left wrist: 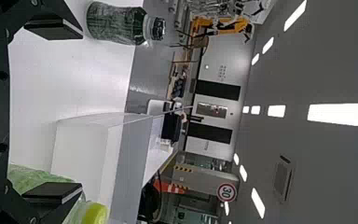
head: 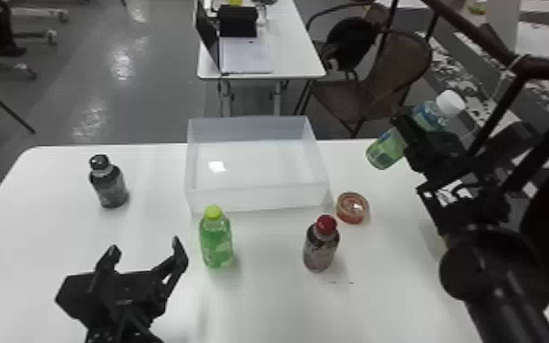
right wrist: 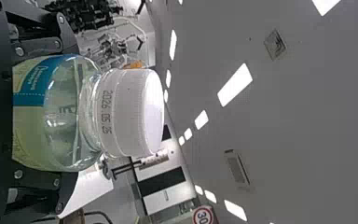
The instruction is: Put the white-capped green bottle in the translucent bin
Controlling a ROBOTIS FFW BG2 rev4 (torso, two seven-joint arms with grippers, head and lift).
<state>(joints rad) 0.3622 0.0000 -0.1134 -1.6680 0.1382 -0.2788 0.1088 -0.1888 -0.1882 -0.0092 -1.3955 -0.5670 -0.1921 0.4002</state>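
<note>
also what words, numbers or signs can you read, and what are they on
"30": round red-rimmed sign
"2026.05.", last digits unclear: white cap
White-capped bottle's label: too blurred
Yellow-capped bottle, red-capped bottle, black-capped bottle: any print too blurred

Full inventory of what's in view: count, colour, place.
white-capped bottle: 1, green, in right gripper
translucent bin: 1, whitish, table's far edge
black-capped bottle: 1, dark, left of bin
yellow-capped bottle: 1, green, before bin
red-capped bottle: 1, dark, right of yellow-capped
round object: 1, orange-red, by bin's near right corner
front table: 1, white, foreground
back table: 1, white, beyond
laptop: 1, pale, back table
chair: at least 1, brown, right background
round sign: 1, red-white, background
ceiling lights: several, white, overhead
left gripper: 1, black, near left
right gripper: 1, black, right
</note>
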